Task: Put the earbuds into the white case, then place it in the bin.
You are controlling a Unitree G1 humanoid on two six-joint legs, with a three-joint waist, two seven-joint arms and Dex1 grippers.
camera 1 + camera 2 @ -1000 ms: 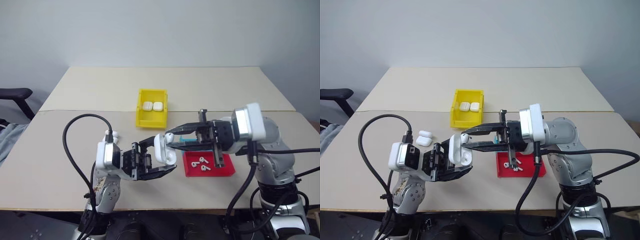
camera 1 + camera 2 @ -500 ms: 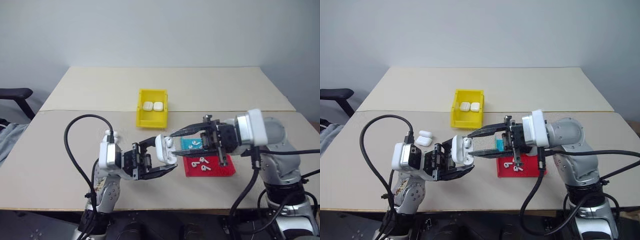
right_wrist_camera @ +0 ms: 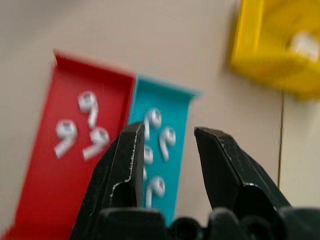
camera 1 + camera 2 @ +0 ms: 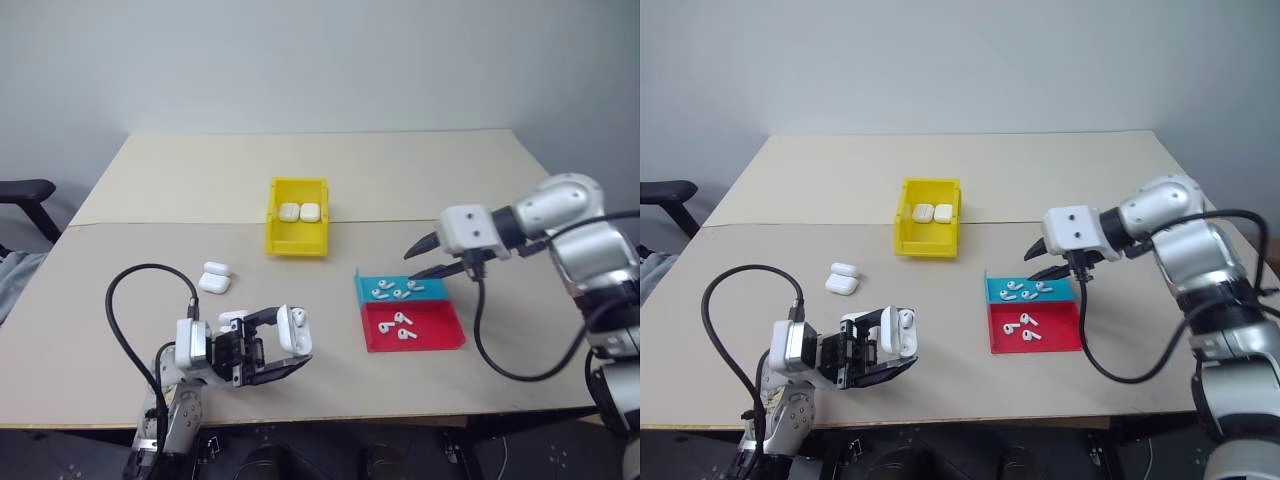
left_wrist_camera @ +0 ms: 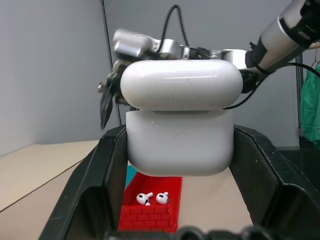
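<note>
My left gripper (image 4: 288, 340) hovers low over the table's near left, shut on the white case (image 4: 284, 328). The case's lid (image 5: 181, 85) is flipped open and an earbud (image 4: 906, 319) shows in its top. My right gripper (image 4: 410, 266) is open with nothing between its fingers (image 3: 125, 165). It points down at the blue tray (image 4: 432, 296), which holds several earbuds (image 3: 165, 136). Three more earbuds (image 4: 400, 326) lie in the red tray (image 4: 440, 334). The yellow bin (image 4: 274, 220) stands mid-table with two closed cases (image 4: 299, 212) in it.
Two spare white cases (image 4: 215, 277) lie on the table left of centre, behind my left gripper. The blue tray sits just behind the red one, right of centre. An office chair's armrest (image 4: 25, 190) shows past the table's left edge.
My right gripper has pulled away from the held case and swung right and down to above the blue tray. My left gripper has sunk with the case. The camera's view has shifted.
</note>
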